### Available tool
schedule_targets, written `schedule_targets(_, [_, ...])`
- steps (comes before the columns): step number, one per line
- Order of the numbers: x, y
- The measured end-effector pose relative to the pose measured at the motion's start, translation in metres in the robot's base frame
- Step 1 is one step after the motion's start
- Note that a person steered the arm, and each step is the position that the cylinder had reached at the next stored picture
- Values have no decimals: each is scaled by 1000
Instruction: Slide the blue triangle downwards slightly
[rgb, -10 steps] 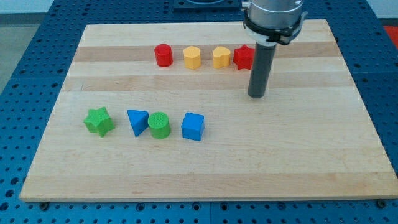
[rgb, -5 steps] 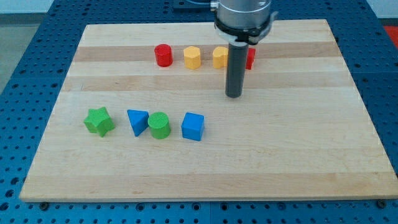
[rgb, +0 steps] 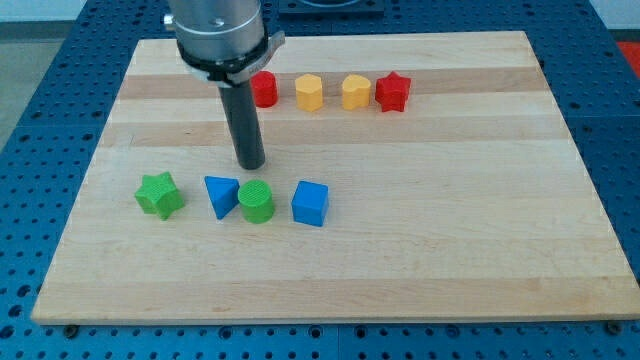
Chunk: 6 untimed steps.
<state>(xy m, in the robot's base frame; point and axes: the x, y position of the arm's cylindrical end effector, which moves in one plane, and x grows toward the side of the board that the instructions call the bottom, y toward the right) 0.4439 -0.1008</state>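
Observation:
The blue triangle (rgb: 221, 194) lies on the wooden board (rgb: 450, 230) in the lower-left row, touching the green cylinder (rgb: 256, 202) on its right. My tip (rgb: 250, 164) rests on the board just above that pair, slightly up and to the right of the blue triangle, a small gap away from it. The dark rod rises from the tip toward the view's top and partly hides the left side of the red cylinder (rgb: 265, 89).
A green star (rgb: 159, 194) sits left of the blue triangle and a blue cube (rgb: 310, 203) right of the green cylinder. The top row holds the red cylinder, two yellow blocks (rgb: 309, 92) (rgb: 355, 92) and a red star (rgb: 392, 92).
My tip has swept left across the board, from near the red star to just above the blue triangle and green cylinder. No block has moved.

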Motion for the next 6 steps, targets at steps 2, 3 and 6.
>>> schedule_targets(2, [7,-3])
schedule_targets(3, [7,-15])
schedule_targets(6, [23,-32])
